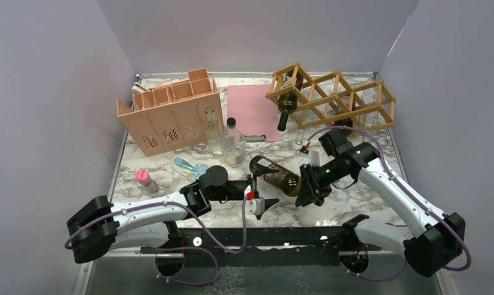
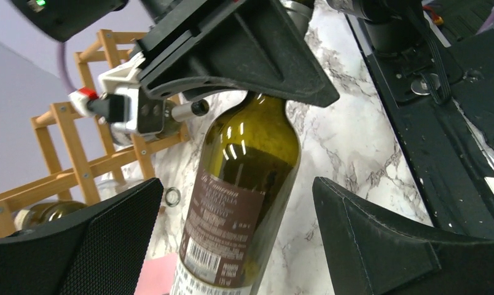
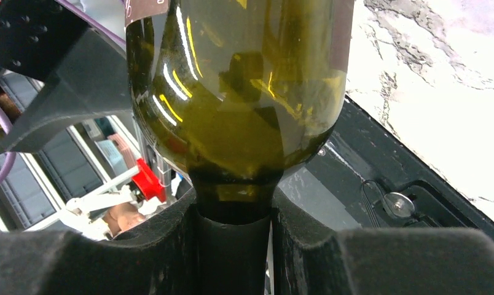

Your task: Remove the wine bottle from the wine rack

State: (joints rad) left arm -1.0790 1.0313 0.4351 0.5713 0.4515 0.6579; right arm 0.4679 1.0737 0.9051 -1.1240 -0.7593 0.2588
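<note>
- The wine bottle (image 1: 276,176) is seen well clear of the wine rack (image 1: 330,98), held low over the marble table (image 1: 355,200) between the two arms. Whether it touches the marble cannot be told.
- Its neck is clamped between the fingers (image 3: 140,258) of the right gripper (image 1: 307,187), as shown in the right wrist view.
- The left gripper (image 1: 261,195) is spread wide, its pads (image 2: 109,239) flanking the labelled body without contact.
- The heavy body is judged to hang from a hold on smooth glass, so slip is the risk. The neck hold is best kept firm until the body is supported or laid flat.
- Any set-down is best aimed at bare marble, away from the clear glass bottles (image 1: 232,144) nearby.
- Another dark bottle (image 1: 287,104) is seen lying in the rack.
</note>
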